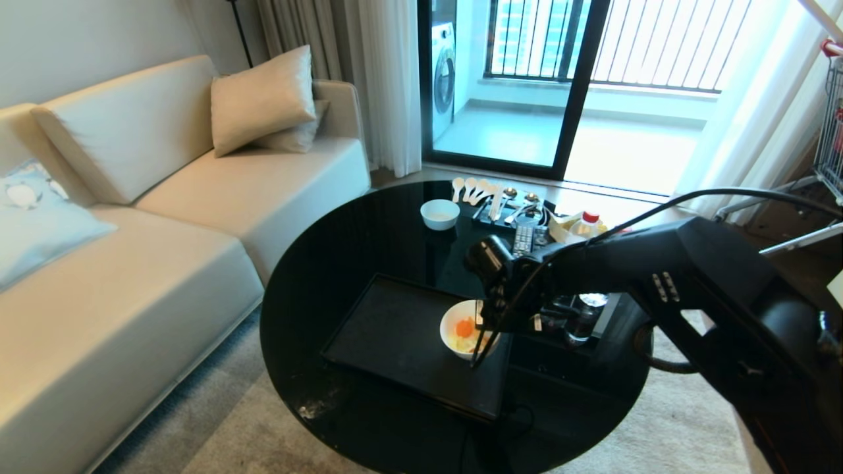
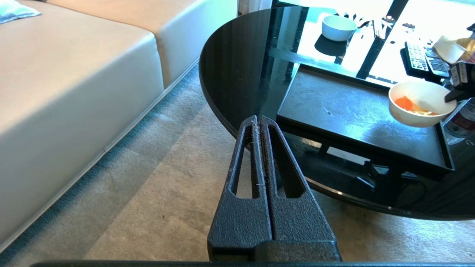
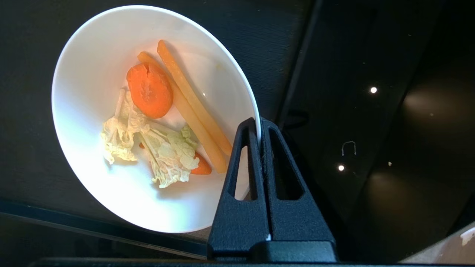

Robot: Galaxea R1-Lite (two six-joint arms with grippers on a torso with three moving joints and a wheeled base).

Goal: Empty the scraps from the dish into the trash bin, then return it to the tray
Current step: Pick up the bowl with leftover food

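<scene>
I see the left gripper parked off the bench's edge over the carpet, fingers pressed together on nothing. On the bench, the tray carries the dish at its right end, scraps inside. My right gripper pinches the dish's rim. Beyond the tray stand a small white bowl, spoons and remotes; a bottle crowds the dish's right.

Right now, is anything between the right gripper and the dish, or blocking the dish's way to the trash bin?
Nothing lies between them: the right gripper is shut on the dish's rim, scraps inside, over the tray. The trash bin appears in no view, so that path cannot be judged.
</scene>
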